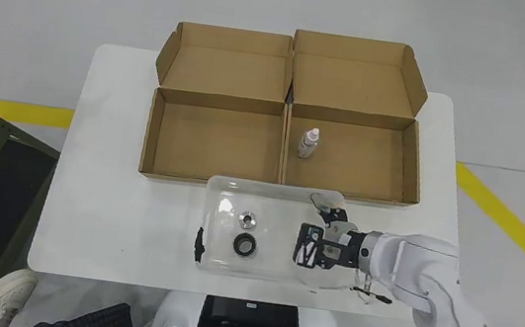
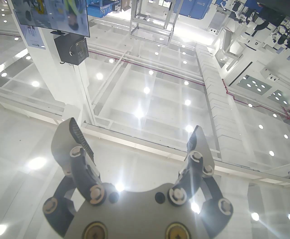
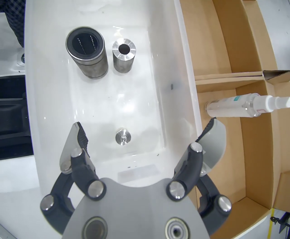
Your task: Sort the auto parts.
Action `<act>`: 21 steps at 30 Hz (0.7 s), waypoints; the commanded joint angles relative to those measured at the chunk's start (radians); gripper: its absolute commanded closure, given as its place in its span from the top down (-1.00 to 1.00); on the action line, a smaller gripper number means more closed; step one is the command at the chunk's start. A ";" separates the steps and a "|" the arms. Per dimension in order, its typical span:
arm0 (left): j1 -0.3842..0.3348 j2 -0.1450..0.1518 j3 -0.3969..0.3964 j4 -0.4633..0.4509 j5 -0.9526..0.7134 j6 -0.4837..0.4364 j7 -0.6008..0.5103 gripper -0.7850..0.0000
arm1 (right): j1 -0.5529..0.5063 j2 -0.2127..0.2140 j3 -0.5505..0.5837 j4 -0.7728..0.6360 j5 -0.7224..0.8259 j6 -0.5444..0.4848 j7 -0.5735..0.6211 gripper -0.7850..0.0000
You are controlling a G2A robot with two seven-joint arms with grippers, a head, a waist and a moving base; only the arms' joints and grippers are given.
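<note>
- The small steel stud (image 3: 123,137) stands on the floor of the clear tray (image 3: 90,106), right under the right gripper (image 3: 145,125). It looks like the next part to be picked.
- Further along the tray, well apart from the stud, a linear bearing (image 3: 87,55) and a bored steel cylinder (image 3: 124,55) stand upright just beside each other.
- The tray sits at the middle of the worktop's (image 1: 109,193) near edge.
- Two open cardboard boxes lie side by side toward the far edge. The right box (image 1: 360,181) holds a white tube (image 3: 235,106) standing upright, and the left box (image 1: 215,142) holds nothing.
- The right gripper hovers over the tray with its jaws wide and empty. One finger is over the tray floor, and the other seems to be over the tray wall next to the boxes.
- The left gripper (image 2: 134,125) points at the ceiling, away from the work, with its jaws wide and empty.
- Risks:
  - A straight descent could land that outer finger on the tray wall and shove or tip the light tray.
  - The stud is small and smooth, so an off-centre pinch may squirt it out or knock it rolling.
</note>
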 commanded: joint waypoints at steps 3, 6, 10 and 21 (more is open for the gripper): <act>0.000 0.000 0.000 0.000 0.000 0.000 0.000 1.00 | 0.003 0.002 -0.018 0.006 -0.023 0.001 0.022 1.00; 0.000 0.000 0.000 0.000 0.000 0.000 0.000 1.00 | 0.003 0.003 -0.031 0.005 -0.045 0.010 0.044 1.00; 0.000 0.000 0.000 0.000 0.000 0.000 0.000 1.00 | 0.004 0.003 -0.048 0.007 -0.065 0.029 0.068 1.00; 0.000 0.000 0.000 0.000 0.000 0.000 0.000 1.00 | 0.030 0.002 -0.095 0.030 -0.076 0.027 0.111 0.69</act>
